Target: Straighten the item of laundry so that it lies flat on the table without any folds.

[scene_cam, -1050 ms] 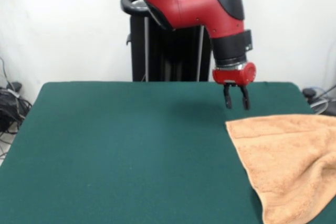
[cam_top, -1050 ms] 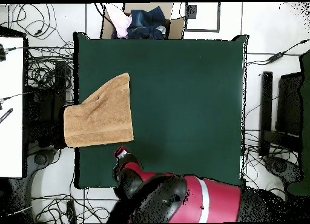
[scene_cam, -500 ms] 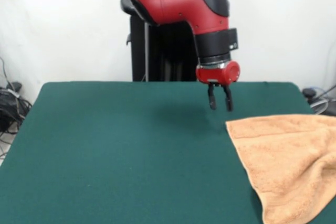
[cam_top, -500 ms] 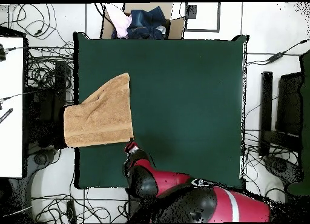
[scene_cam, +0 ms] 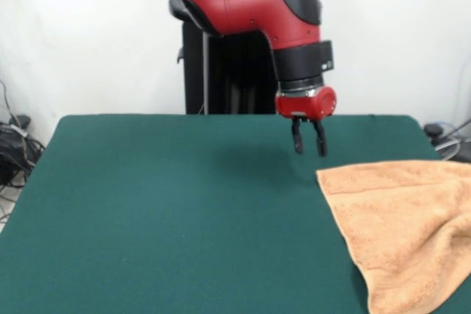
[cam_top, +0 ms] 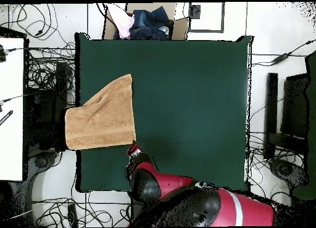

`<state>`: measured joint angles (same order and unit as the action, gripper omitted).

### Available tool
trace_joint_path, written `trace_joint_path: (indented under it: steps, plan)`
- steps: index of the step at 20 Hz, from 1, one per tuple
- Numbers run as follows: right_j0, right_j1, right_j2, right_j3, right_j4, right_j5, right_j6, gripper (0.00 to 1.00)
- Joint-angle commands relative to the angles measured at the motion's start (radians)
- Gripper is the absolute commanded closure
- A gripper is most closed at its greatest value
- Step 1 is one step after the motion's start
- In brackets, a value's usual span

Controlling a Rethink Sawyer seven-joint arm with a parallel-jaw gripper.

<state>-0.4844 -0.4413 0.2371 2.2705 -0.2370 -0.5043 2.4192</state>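
Note:
The tan towel (scene_cam: 401, 226) lies at the right side of the green table (scene_cam: 184, 211), running past the picture's right edge and lower right. One corner is folded over, giving it a slanted edge. From overhead the towel (cam_top: 105, 116) hangs over the table's (cam_top: 185, 102) left edge. My gripper (scene_cam: 309, 151) hangs above the table just left of the towel's far corner, fingers fully open and empty. In the overhead view the gripper (cam_top: 132, 151) sits just below the towel's lower right corner.
A box with bundled clothes (cam_top: 145, 22) stands beyond the table's top edge in the overhead view. Cables (cam_top: 43, 65) lie on the floor to the left. A white desk (cam_top: 11, 108) borders the left side.
The arm swung left in the front view during the first half second, moving the gripper off the towel's far corner. Since then nothing has moved. The towel is unchanged.

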Motion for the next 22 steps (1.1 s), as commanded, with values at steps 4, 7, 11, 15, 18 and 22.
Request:
trace_joint_path:
  steps: [4, 7, 11, 15, 18, 22]
  plan:
    - [0.082, 0.093, 0.02, -0.147, 0.041, 0.009, 0.119, 0.0]
    - [0.102, 0.085, 0.014, -0.132, 0.054, -0.008, 0.133, 0.0]
    - [0.116, 0.099, -0.005, -0.149, 0.054, -0.019, 0.129, 0.0]
    - [0.112, 0.112, -0.02, -0.164, 0.044, -0.028, 0.123, 0.0]
    - [0.116, 0.119, -0.029, -0.175, 0.055, -0.029, 0.123, 0.0]
    - [0.085, 0.124, -0.028, -0.194, 0.039, -0.002, 0.108, 0.0]
